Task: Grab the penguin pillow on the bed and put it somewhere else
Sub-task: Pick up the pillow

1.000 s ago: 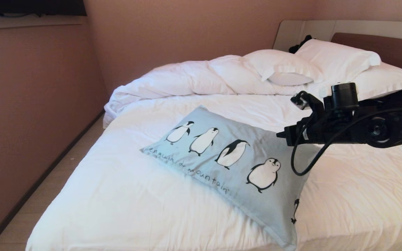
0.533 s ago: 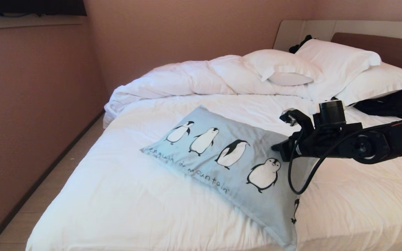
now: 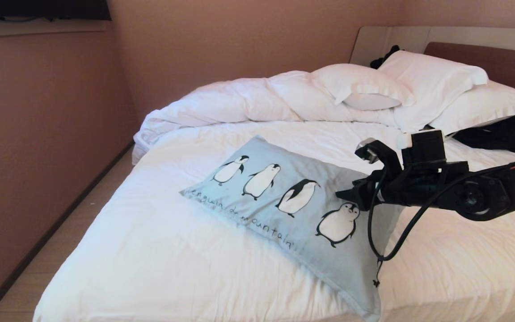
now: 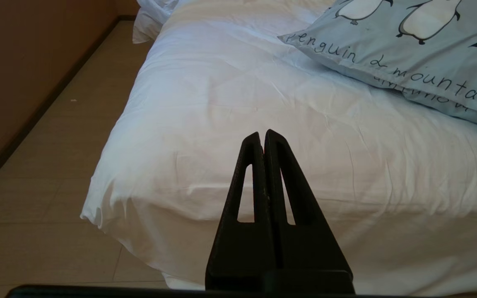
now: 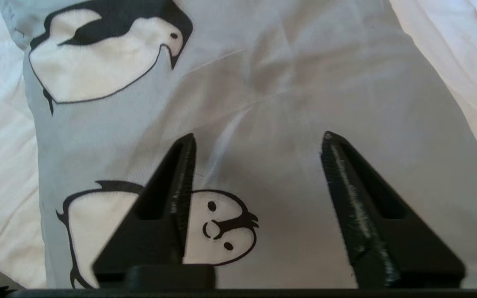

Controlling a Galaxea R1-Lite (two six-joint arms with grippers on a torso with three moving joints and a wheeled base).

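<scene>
On the bed (image 3: pixel 159 250), near its foot & roughly in front of the robot, the penguin pillow (image 3: pixel 284 201) lies flat on the white sheet, set at a slant, penguins facing up. Behind it sit the bunched duvet (image 3: pixel 239 100) and two white pillows (image 3: pixel 427 85) against the headboard (image 3: pixel 485 56); some dark clothing (image 3: pixel 499 133) lies beside those pillows.

The right claw (image 3: pixel 344 195) reaches in from the right side & hovers over the pillow's right-hand part, just above the chick-like penguin. In the right wrist view the right claw (image 5: pixel 257 142) is released: fingers spread wide, blue fabric showing between them, nothing gripped. Can't tell if the tips touch the cloth yet; they look very close.

The left claw (image 4: pixel 262 134) is clenched on nothing, parked low off the foot of the bed, pointing at the sheet's edge, well apart from the pillow.

Step in hand, IMO: approach for the grasp. Pick-up not done yet, pillow not lifted.

Next move prob. calls for pressing the spread fingers down into the soft top, then pinching a decent fold of cover + stuffing. A thin pinch of fabric alone may slip or let the pillow sag when raised, so bite deep before lifting, then carry it to another spot.
</scene>
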